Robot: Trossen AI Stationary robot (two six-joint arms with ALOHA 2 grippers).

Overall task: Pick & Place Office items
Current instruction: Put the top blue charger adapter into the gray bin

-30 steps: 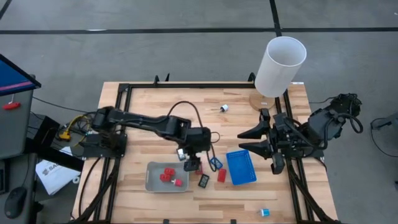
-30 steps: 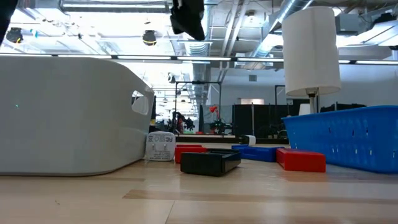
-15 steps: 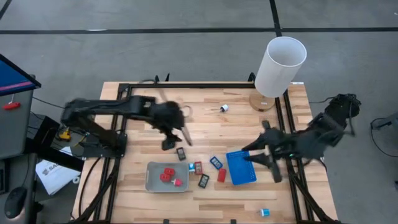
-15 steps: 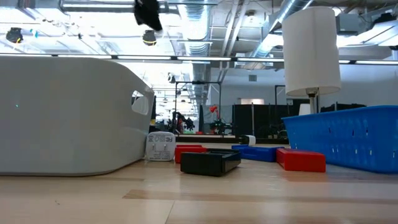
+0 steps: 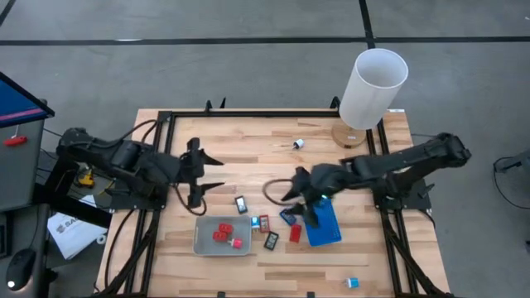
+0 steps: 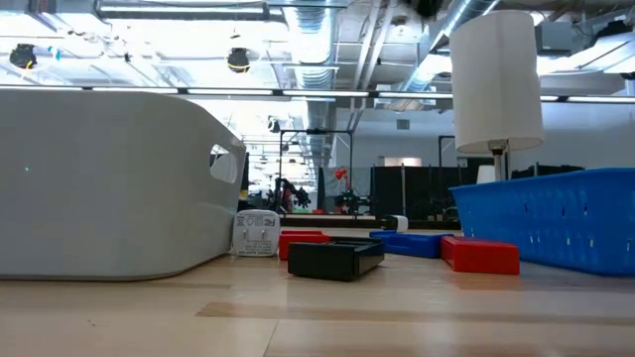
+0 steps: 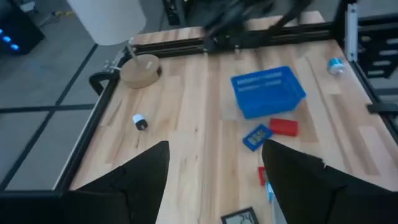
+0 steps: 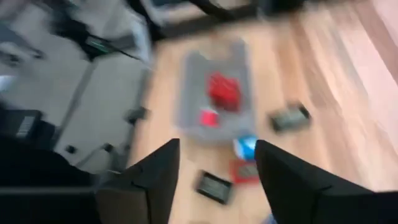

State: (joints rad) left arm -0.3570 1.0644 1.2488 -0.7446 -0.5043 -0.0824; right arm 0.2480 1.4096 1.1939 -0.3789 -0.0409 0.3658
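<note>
My left gripper (image 5: 214, 175) (image 7: 214, 162) stands open over the table's left part, pointing toward the right, with nothing between its fingers. My right gripper (image 5: 296, 199) (image 8: 217, 162) hovers open over the blue tray's left edge, above a flat blue item (image 5: 287, 217). It is blurred in its wrist view. Lying flat on the wood are a red block (image 5: 296, 233), a black piece (image 5: 241, 204), another black piece (image 5: 271, 240) and a small red-and-black piece (image 5: 261, 223). Red blocks (image 5: 224, 232) lie in the grey tray (image 5: 203, 240).
The blue tray (image 5: 325, 228) sits right of the loose items. A tall white cylinder (image 5: 373, 87) stands on a round wooden base at the far right corner. A small white bit (image 5: 298, 144) lies at the far middle, a cyan bit (image 5: 353, 282) near the front edge.
My left gripper has drawn back from above the loose items toward the table's left edge, rising and tipping from pointing down to nearly level. My right gripper has swung from the table's right edge toward the middle and come down over the blue tray's left edge.
</note>
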